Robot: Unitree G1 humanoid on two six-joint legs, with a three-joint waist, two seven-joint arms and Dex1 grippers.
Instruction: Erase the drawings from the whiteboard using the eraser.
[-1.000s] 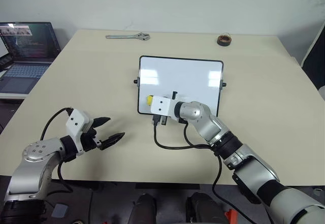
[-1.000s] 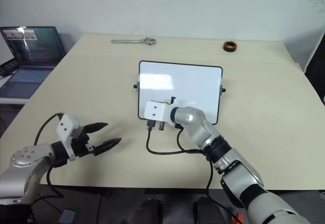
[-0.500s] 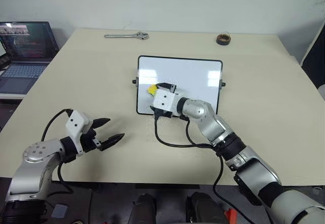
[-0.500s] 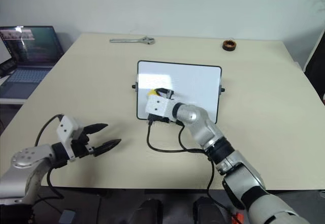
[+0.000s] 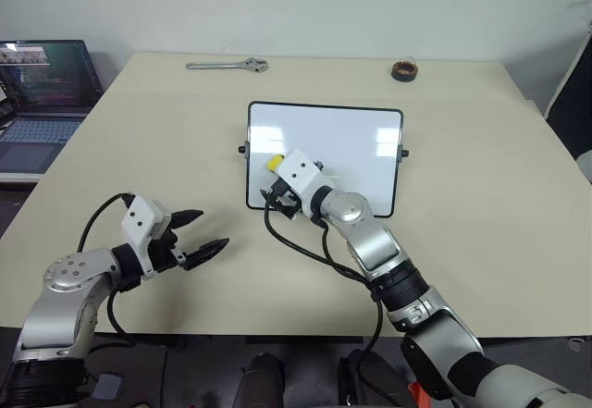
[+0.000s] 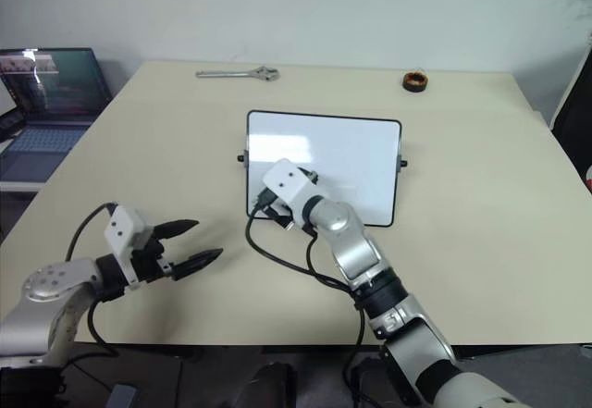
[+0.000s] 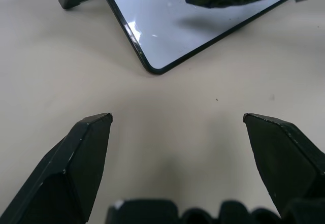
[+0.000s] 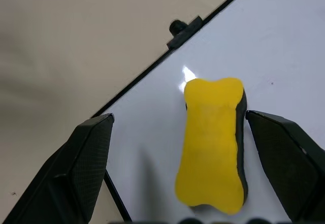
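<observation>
The whiteboard (image 5: pixel 351 144) lies flat in the middle of the table, its white surface plain where it shows; no drawings are in view. The eraser (image 5: pixel 275 161), yellow on top with a black base, rests on the board near its left edge. My right gripper (image 8: pixel 179 115) hovers over that spot, open wide, with a finger on either side of the eraser (image 8: pixel 213 142) and a gap to each. My left gripper (image 5: pixel 211 229) hangs open over bare table, short of the board's near left corner (image 7: pixel 152 69), with nothing between its fingers.
A metal wrench (image 5: pixel 227 65) lies at the table's far edge on the left, and a dark tape roll (image 5: pixel 402 70) at the far right. An open laptop (image 5: pixel 46 93) stands on a side desk to the left.
My right gripper has opened and let go of the eraser, which now lies loose on the board. The right wrist has rolled. The left arm has kept still.
</observation>
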